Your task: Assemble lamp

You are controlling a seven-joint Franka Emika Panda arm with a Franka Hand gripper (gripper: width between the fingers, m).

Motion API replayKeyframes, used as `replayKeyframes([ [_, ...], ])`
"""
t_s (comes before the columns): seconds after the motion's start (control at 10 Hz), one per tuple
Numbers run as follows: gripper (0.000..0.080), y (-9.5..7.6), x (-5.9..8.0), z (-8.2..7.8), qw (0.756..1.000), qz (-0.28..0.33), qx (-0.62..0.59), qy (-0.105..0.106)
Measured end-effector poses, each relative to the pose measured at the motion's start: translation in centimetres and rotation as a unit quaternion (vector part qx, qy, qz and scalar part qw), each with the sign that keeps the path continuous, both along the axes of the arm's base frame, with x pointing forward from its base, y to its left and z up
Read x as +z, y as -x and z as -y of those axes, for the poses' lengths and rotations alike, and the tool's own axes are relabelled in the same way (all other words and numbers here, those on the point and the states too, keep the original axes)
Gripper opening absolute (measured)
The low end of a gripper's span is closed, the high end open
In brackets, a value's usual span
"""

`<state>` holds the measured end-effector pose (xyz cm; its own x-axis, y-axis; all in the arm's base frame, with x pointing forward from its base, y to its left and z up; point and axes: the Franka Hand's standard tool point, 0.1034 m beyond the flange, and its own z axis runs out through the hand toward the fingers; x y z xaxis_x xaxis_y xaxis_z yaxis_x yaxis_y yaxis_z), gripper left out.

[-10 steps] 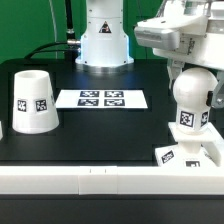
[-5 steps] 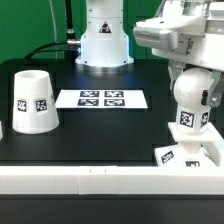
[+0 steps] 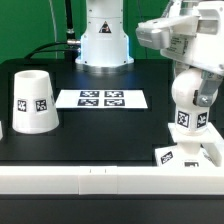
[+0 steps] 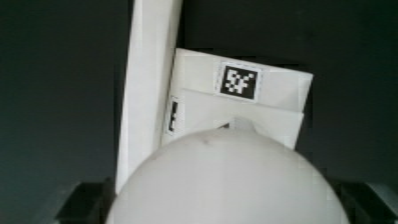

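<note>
Exterior view alone: the shade (image 3: 33,100)

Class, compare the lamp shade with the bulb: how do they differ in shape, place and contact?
The shade is a tapered, flat-topped cup; the bulb has a round head. The shade stands alone at the exterior view's left; the bulb sits on the base at its right. Nothing touches the shade; the gripper holds the bulb. Both are white, upright and tagged.
</note>
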<state>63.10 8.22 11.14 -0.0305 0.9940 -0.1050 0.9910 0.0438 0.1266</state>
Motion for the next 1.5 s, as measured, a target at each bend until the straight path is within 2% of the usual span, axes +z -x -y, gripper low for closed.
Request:
replayKeyframes([
  [0.2, 0.0577, 0.1, -0.02, 0.03, 0.996, 0.006, -0.088, -0.017],
  [0.4, 0.0577, 0.19, -0.06, -0.13, 0.977, 0.009, -0.21, -0.047],
  [0.5, 0.0577, 0.19, -0.06, -0.23, 0.965, 0.011, -0.256, -0.056],
  [0.7, 0.0577, 0.18, -0.03, -0.55, 0.932, 0.015, -0.355, -0.074],
  [1.2, 0.0577, 0.15, -0.01, -0.67, 0.862, 0.025, -0.499, -0.091],
  [1.5, 0.0577, 0.16, -0.04, -0.51, 0.8, 0.031, -0.59, -0.103],
])
